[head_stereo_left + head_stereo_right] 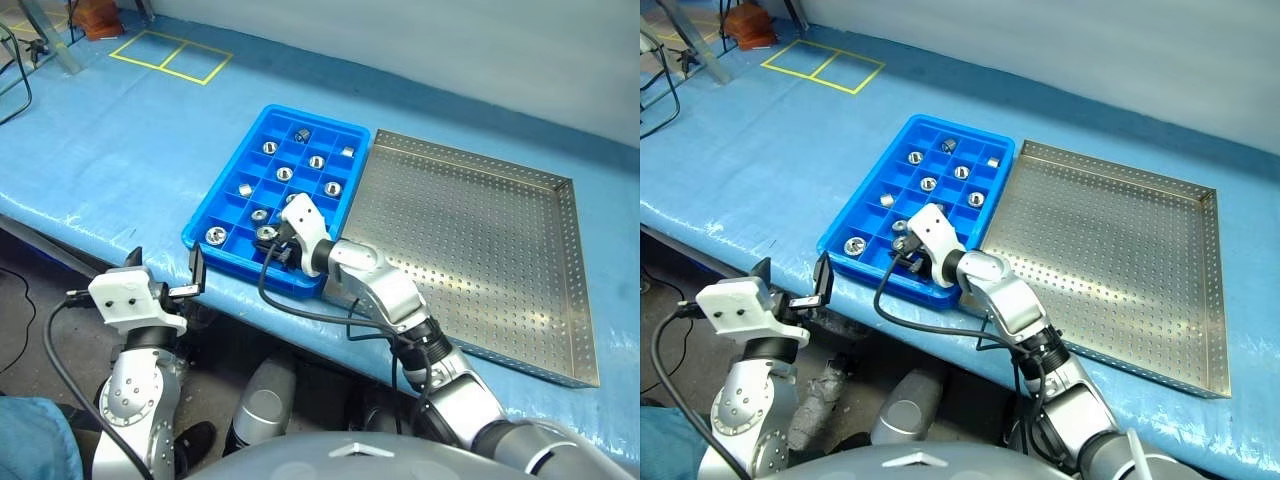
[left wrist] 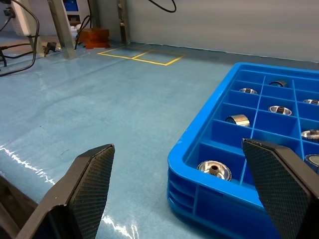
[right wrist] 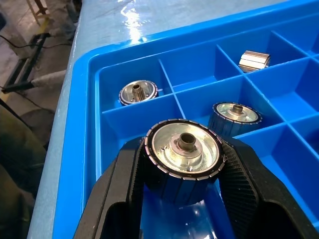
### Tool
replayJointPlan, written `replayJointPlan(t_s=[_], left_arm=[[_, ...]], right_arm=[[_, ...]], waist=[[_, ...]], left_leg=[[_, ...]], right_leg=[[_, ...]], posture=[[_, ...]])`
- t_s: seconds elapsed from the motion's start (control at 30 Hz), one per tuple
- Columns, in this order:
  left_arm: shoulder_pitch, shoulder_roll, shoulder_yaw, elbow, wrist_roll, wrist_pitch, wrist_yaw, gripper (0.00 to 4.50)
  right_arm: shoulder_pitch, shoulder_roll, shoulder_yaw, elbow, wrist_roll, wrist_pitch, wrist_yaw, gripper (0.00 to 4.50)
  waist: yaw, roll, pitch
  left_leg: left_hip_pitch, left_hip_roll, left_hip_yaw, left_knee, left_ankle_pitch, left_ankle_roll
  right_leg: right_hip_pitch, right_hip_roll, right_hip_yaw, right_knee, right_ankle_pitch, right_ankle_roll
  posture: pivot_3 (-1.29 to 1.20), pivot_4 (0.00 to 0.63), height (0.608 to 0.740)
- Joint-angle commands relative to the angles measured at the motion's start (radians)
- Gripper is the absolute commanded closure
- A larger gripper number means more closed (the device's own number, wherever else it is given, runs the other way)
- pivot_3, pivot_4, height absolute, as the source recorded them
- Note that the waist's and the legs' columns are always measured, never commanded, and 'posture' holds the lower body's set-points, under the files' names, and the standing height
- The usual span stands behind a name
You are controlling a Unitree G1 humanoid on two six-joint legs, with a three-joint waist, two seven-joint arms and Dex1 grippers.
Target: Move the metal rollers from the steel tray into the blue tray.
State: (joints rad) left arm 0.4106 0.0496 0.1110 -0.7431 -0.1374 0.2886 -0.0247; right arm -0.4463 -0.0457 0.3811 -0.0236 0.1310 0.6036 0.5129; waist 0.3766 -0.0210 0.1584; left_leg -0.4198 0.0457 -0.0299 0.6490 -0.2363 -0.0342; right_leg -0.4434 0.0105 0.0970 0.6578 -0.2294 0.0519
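Over the near row of the bright blue gridded plastic tray [image 1: 270,190], the right gripper [image 3: 182,174] clamps one shiny hollow-centred metal roller [image 3: 183,149] upright, likely so it drops squarely into an empty cell. Other rollers already sit one per cell. The perforated steel tray [image 1: 480,250] alongside looks emptied. The left gripper [image 1: 165,270] waits wide open off the table edge, holding nothing.

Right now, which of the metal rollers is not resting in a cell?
The roller clamped between the right gripper jaws, above the near end of the blue tray. All others sit inside cells.
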Motion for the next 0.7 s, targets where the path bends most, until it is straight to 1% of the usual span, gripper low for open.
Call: replayJointPlan(t_s=[0.03, 0.27, 0.33, 0.4, 0.53, 0.7], left_arm=[[-0.020, 0.009, -0.011, 0.003, -0.006, 0.005, -0.013, 0.00], [-0.050, 0.012, -0.013, 0.015, -0.005, 0.021, -0.025, 0.00], [-0.056, 0.013, -0.014, 0.016, -0.005, 0.025, -0.028, 0.00], [-0.059, 0.014, -0.014, 0.016, -0.006, 0.028, -0.030, 0.00], [-0.071, 0.022, -0.013, 0.017, -0.010, 0.036, -0.037, 0.00], [-0.131, 0.057, -0.016, 0.034, -0.016, 0.060, -0.068, 0.00]], right_arm=[[0.008, -0.022, 0.001, -0.092, 0.015, 0.036, 0.019, 2.71], [0.022, -0.033, 0.031, -0.116, 0.018, 0.084, 0.030, 2.71], [0.026, -0.030, 0.038, -0.116, 0.015, 0.086, 0.028, 1.99], [0.030, -0.025, 0.038, -0.120, 0.013, 0.087, 0.024, 1.47], [0.038, -0.017, 0.020, -0.139, 0.006, 0.082, -0.007, 0.18], [0.072, -0.025, -0.054, -0.225, 0.017, 0.047, -0.054, 0.18]], waist=[[-0.004, 0.000, 0.000], [-0.010, 0.000, 0.000], [-0.010, 0.000, 0.000], [-0.012, 0.000, 0.000], [-0.020, 0.000, 0.000], [-0.028, 0.000, 0.000]], left_leg=[[0.000, 0.000, 0.000, 0.000, 0.000, 0.000], [-0.001, 0.000, 0.000, 0.000, 0.000, 0.000], [-0.001, 0.000, 0.000, 0.000, 0.000, 0.000], [-0.001, 0.000, 0.000, 0.000, 0.000, 0.000], [-0.001, 0.000, 0.000, 0.000, 0.000, 0.000], [-0.001, 0.000, 0.000, 0.001, 0.000, 0.000]], right_leg=[[0.000, 0.000, 0.000, 0.000, 0.000, 0.000], [0.001, 0.000, 0.000, 0.000, 0.000, 0.000], [0.001, 0.000, 0.000, 0.000, 0.000, 0.000], [0.001, 0.000, 0.000, 0.000, 0.000, 0.000], [0.001, 0.000, 0.000, 0.000, 0.000, 0.000], [0.001, 0.000, 0.000, 0.001, 0.000, 0.000]], posture=[[0.45, 0.150, 0.740], [0.44, 0.150, 0.740], [0.43, 0.150, 0.740], [0.43, 0.150, 0.740], [0.41, 0.150, 0.740], [0.34, 0.150, 0.740]])
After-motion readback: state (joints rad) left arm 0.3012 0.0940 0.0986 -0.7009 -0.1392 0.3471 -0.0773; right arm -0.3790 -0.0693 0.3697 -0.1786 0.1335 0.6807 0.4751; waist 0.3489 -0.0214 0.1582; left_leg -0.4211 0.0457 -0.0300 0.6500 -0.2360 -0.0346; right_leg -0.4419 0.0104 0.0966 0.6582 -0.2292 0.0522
